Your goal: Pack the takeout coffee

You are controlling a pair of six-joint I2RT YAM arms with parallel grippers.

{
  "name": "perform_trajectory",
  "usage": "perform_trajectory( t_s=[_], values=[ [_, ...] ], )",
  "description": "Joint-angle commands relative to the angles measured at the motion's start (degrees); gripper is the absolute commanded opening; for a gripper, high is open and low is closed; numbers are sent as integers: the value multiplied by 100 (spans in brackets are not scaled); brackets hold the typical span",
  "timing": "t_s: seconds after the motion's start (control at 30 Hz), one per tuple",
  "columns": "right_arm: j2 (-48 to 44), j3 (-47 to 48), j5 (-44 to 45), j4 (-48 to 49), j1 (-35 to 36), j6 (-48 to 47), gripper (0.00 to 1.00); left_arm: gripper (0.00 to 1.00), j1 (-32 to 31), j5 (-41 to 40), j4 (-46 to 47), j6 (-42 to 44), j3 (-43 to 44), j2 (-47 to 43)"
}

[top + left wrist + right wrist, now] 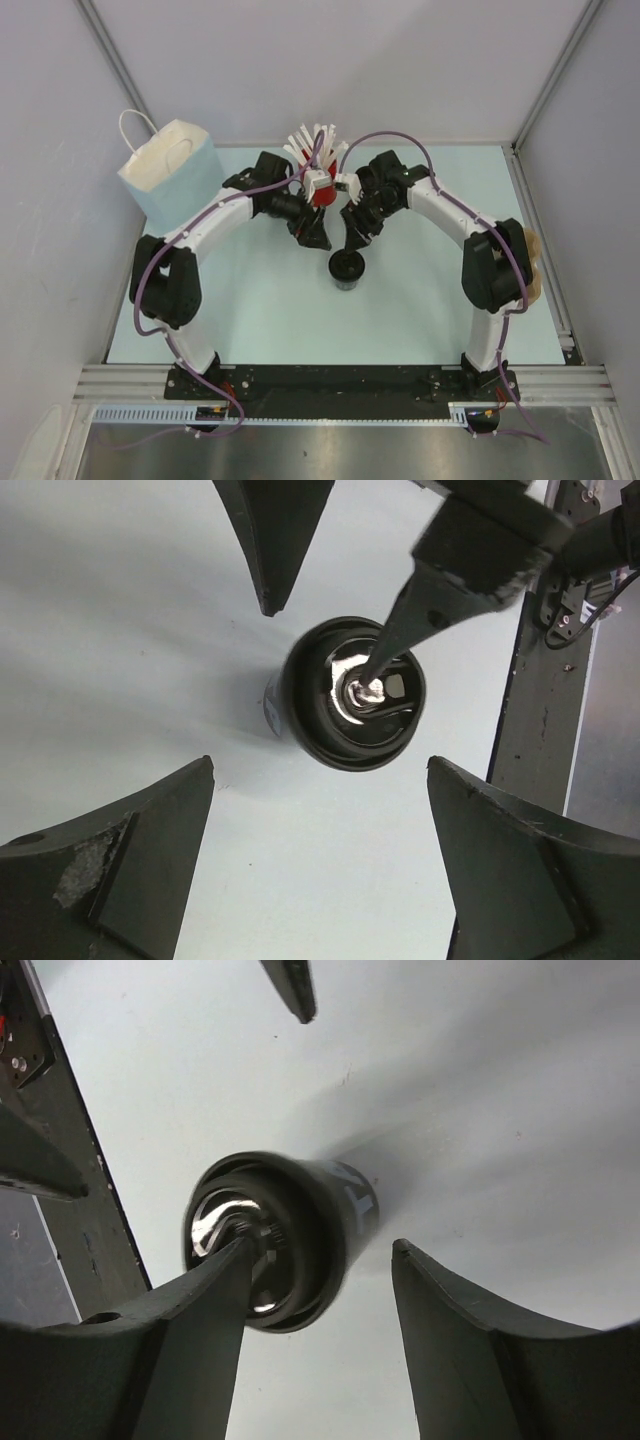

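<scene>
Two robot arms converge on the takeout coffee, a small black cup standing upright on the pale table, just below the centre of the overhead frame. The right gripper is above the cup with its fingers spread. In the right wrist view its left finger is over the glossy black lid, while the other finger stands outside with a gap of bare table between it and the cup's side. The left gripper hangs over the same cup with its fingers wide apart. In the left wrist view the cup sits mid-frame, clear of both dark fingertips. In the overhead view a red cup bristling with white sticks stands behind the two wrists, above centre. A pale paper bag with cord handles stands at the upper left. The edge of a tan cardboard tray peeks out from behind the right arm's elbow at the right of the frame.
</scene>
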Motion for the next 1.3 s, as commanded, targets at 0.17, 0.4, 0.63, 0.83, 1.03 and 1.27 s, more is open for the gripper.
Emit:
perform_trajectory(
  t_s=[0.17,0.4,0.63,0.83,1.03,1.27],
  values=[
    [-709,105,-103,-288,46,-579,69,99,144,267,-41,418,-125,-721],
    [-1473,-132,327,-360,89,-1238,77,100,530,92,-191,497,-177,-1318],
    [-2125,-730,970,-183,555,-1678,87,99,1058,-462,-550,725,-406,-2346],
    [-2037,-985,1084,-174,845,-1960,100,100,1313,-1146,-754,893,-984,-3348],
    [-1826,-1073,1383,-69,1188,-2118,77,100,1322,-1227,-270,708,-1688,-3833],
    [-1642,-1187,1611,10,1514,-2250,55,99,1340,-1218,-129,690,-1856,-3666]
  ],
)
